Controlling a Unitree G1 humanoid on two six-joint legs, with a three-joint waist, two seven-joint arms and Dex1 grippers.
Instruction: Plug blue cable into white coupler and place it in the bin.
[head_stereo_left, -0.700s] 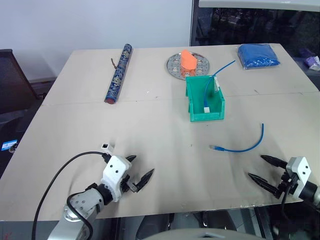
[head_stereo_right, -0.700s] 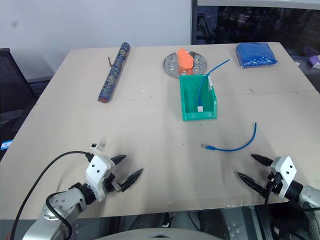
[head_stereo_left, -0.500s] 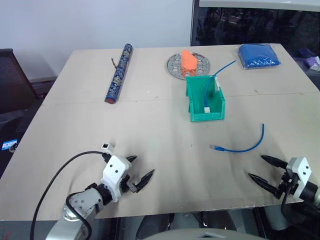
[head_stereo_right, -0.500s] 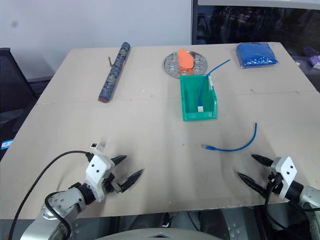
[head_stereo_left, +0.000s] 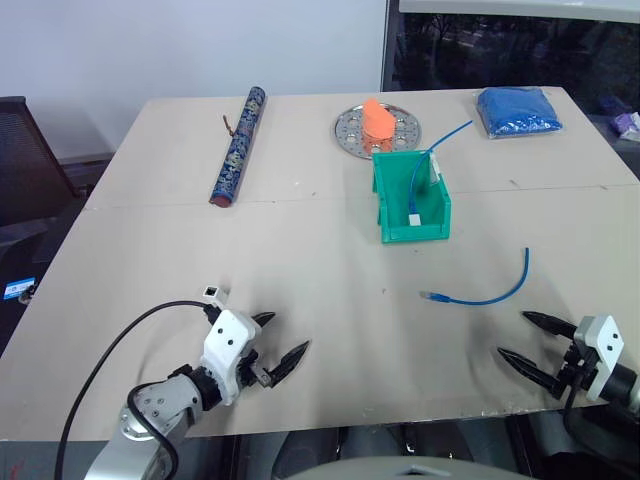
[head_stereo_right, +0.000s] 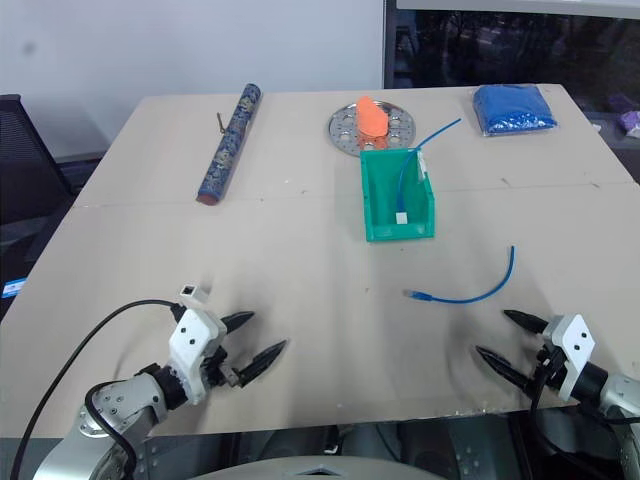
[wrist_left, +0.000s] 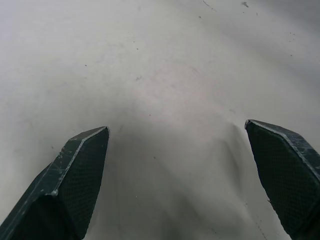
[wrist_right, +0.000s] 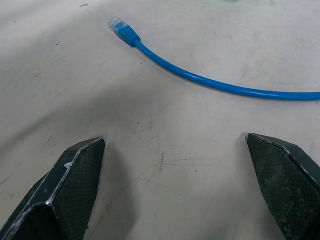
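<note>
Already you had both grippers, left (head_stereo_left: 277, 339) and right (head_stereo_left: 524, 340), spread empty at the desk's (head_stereo_left: 300, 250) near edge; blue cable (head_stereo_left: 487, 292) lay loose ahead of the right, bin (head_stereo_left: 409, 210) mid-desk holding another cable.

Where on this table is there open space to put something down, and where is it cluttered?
The widest bare patch lies between the patterned tube, the green bin and the left gripper. A smaller one lies between the bin and the loose blue cable. The far edge is crowded: tube, perforated plate, blue pouch.
</note>
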